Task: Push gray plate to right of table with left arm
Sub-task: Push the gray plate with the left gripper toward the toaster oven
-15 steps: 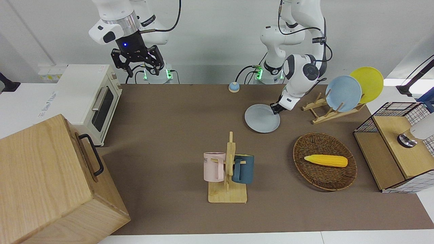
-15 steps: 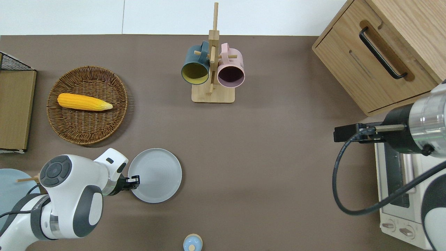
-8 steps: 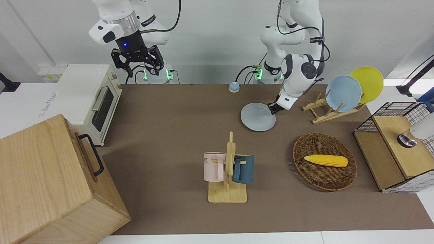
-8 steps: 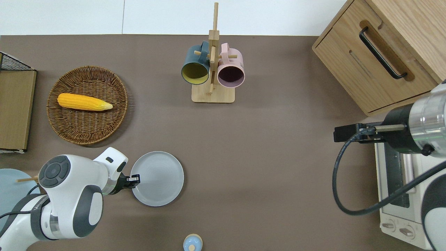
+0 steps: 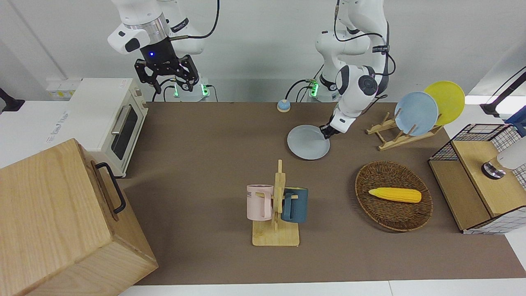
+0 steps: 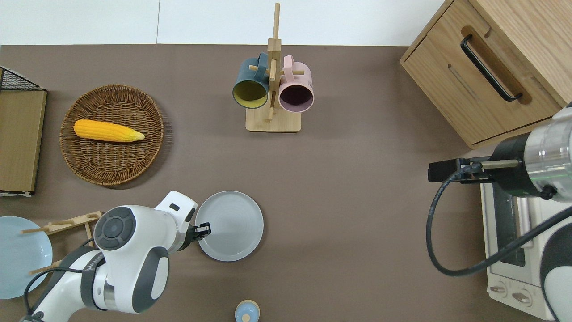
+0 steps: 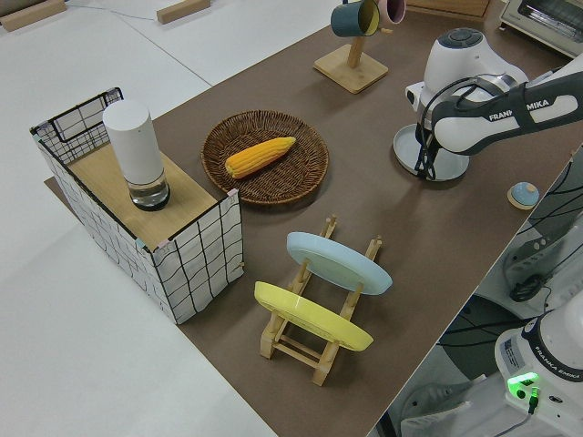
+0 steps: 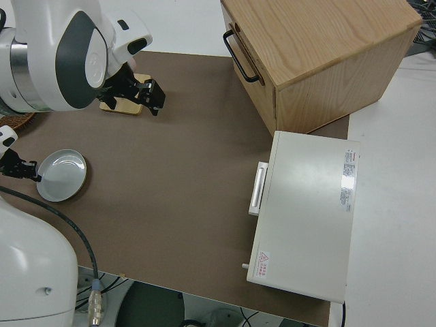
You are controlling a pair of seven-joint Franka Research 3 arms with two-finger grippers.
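The gray plate (image 5: 308, 142) (image 6: 232, 226) (image 7: 437, 157) (image 8: 61, 176) lies flat on the brown table (image 5: 205, 144) (image 6: 357, 188), nearer to the robots than the mug rack. My left gripper (image 5: 326, 132) (image 6: 204, 229) (image 7: 422, 169) is low at the table, shut, with its slim black tip against the plate's rim on the side toward the left arm's end of the table. The plate's rim is held between its fingers. The right arm is parked with its gripper (image 5: 166, 76) open.
A mug rack (image 6: 272, 89) stands mid-table. Toward the left arm's end sit a wicker basket (image 6: 111, 165) holding corn (image 6: 107, 130), a dish rack (image 5: 394, 137) with a light-blue and a yellow plate, and a wire crate (image 5: 441, 154). Toaster oven (image 5: 111, 119), wooden box (image 5: 53, 222), small blue knob (image 5: 283, 105).
My left gripper has slid toward the right arm's end of the table, and the gray plate has moved the same way ahead of it. The right arm has not moved.
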